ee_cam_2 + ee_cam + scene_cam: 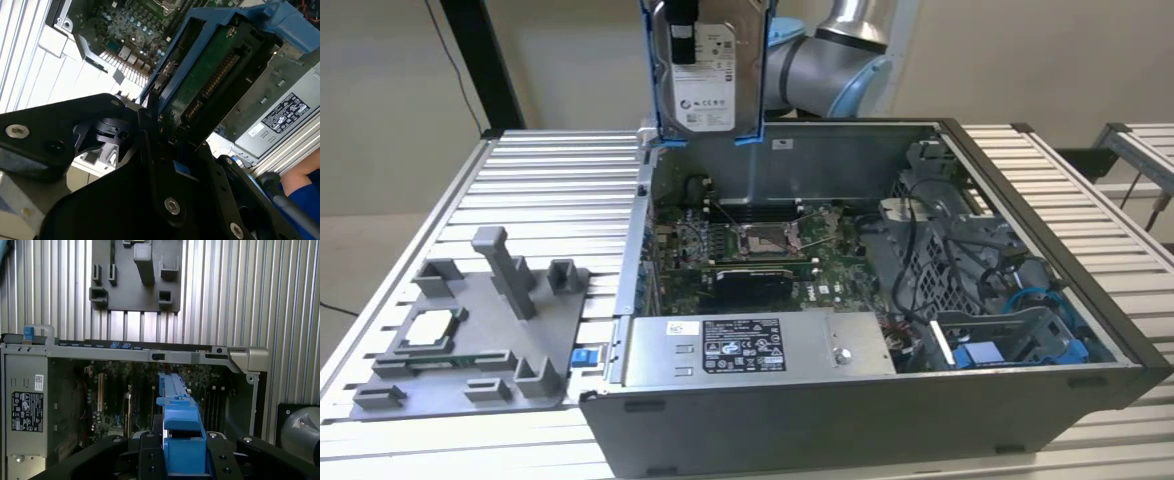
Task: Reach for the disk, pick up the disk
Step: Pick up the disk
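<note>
The disk (706,68), a flat silver metal hard drive with white label and blue plastic side rails, hangs upright high above the open grey computer case (881,420) | lifted clear, likely to avoid snagging cables | black claw (167,145) clamped on the disk's end, jaws narrow against it, motherboard (130,395) below.

Raised high above the rear wall of the open computer case (881,300) in the exterior view, with the grey elbow joint of the arm (834,65) behind. Gripper (165,145) clamped on the disk (707,70), holding it upright on edge, label facing the camera. In the second wrist view, black fingers (150,135) pressed against the disk's circuit-board side. In the first wrist view, gripper (182,452) pinching the blue rail from both sides, pointing down over the case.
</note>
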Robot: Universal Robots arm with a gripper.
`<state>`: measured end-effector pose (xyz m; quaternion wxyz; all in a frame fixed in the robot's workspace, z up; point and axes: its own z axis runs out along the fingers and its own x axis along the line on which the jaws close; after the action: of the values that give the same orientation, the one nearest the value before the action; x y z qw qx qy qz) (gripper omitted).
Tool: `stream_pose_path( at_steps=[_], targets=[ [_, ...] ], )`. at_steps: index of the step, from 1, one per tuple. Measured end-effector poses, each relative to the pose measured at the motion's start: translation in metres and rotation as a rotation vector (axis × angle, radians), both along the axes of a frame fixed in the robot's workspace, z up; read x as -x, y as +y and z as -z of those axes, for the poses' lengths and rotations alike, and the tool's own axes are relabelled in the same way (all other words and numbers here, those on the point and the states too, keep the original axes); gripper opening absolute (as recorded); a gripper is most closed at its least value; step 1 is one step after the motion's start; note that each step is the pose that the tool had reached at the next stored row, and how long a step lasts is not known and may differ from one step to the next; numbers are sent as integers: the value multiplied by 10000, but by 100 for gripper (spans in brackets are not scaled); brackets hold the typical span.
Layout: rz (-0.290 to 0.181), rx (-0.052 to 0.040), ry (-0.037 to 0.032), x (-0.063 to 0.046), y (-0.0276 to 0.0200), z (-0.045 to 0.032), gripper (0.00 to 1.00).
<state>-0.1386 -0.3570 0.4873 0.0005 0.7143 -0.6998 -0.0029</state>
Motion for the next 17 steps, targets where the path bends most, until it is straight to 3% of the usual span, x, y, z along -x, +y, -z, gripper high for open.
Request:
stream_pose_path(
  at_steps=[17],
  targets=[
    [-1, 0, 0, -625, -27, 0, 0]
  ],
)
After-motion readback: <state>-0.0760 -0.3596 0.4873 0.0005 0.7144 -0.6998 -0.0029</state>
